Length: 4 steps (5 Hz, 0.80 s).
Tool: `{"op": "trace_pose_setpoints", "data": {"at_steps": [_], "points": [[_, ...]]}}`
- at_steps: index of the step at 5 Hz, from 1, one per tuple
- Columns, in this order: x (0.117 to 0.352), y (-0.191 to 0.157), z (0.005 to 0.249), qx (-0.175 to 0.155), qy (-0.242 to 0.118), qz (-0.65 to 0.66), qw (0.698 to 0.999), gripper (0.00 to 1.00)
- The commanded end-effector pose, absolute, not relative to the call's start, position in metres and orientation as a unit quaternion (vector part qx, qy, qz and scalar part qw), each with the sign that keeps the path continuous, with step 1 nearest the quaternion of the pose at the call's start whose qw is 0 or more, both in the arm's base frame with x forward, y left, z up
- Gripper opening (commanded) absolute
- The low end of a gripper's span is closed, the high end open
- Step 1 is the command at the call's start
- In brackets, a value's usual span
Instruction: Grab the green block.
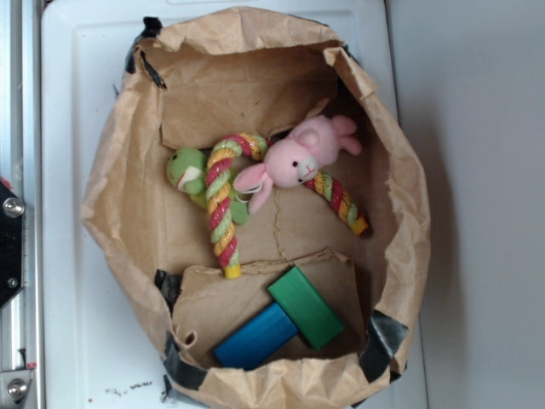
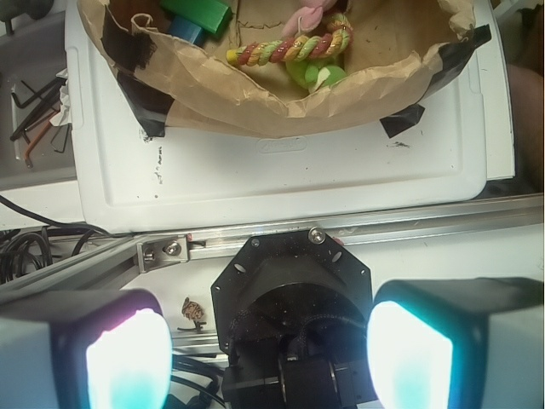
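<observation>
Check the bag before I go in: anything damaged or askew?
Yes. The paper bag is crumpled and torn along its rim, patched with black tape. The green block lies askew, touching the blue block. Nothing spilled.

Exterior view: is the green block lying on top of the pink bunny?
No, the green block lies beside the blue block, apart from the pink bunny.

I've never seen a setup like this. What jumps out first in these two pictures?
A crumpled brown paper bag lies open on a white tray. At its middle sits a pink plush bunny against a striped rope toy. Near its lower edge a glossy green block touches a blue block. In the wrist view, the gripper stands open, its two glowing pads far apart, outside the bag.
</observation>
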State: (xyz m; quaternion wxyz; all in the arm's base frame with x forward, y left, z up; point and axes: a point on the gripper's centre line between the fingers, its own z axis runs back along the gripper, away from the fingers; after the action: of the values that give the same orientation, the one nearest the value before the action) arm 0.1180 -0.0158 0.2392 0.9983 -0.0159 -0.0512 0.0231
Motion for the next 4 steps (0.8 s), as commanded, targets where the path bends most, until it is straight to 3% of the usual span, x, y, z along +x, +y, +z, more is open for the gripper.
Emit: {"op": "trace_pose_setpoints", "data": {"at_steps": [1,3,4], "points": [[0.118,-0.016,0.239,-0.016,-0.051,0.023,0.998,1.0],[0.118,-0.016,0.239,-0.016,-0.051,0.023,0.998,1.0],[0.149,-0.021,0.239,-0.023,-0.067,0.031,0.997,1.0]]}}
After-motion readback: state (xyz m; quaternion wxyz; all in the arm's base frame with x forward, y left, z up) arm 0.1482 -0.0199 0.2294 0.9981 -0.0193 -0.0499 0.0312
